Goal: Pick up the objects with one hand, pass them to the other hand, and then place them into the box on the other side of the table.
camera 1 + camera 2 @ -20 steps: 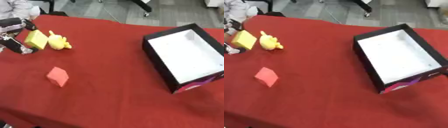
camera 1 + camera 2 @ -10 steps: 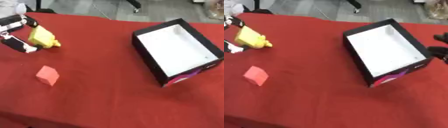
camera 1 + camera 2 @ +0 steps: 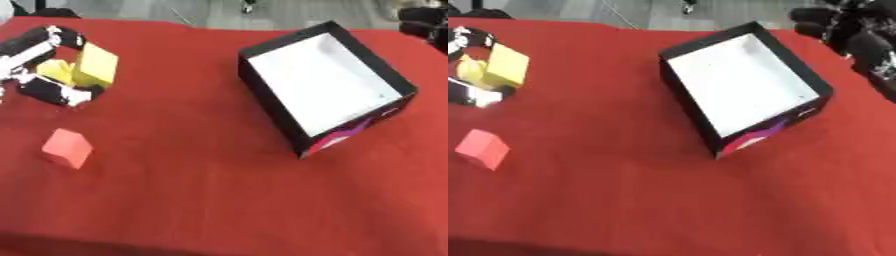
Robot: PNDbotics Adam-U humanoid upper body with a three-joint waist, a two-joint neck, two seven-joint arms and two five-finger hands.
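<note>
A yellow rectangular block [image 3: 94,65] sits pinched in the robot's black and silver left hand [image 3: 39,65], whose fingers and thumb curl around it, well to the left of the black open-topped box with a white floor [image 3: 325,84]. A second yellow object [image 3: 54,70] shows just behind the block. A pink cube [image 3: 68,147] lies on the red tablecloth [image 3: 201,190], left of the box and nearer the viewer. The dark right hand [image 3: 859,37] shows beyond the box's right side; its fingers cannot be made out.
</note>
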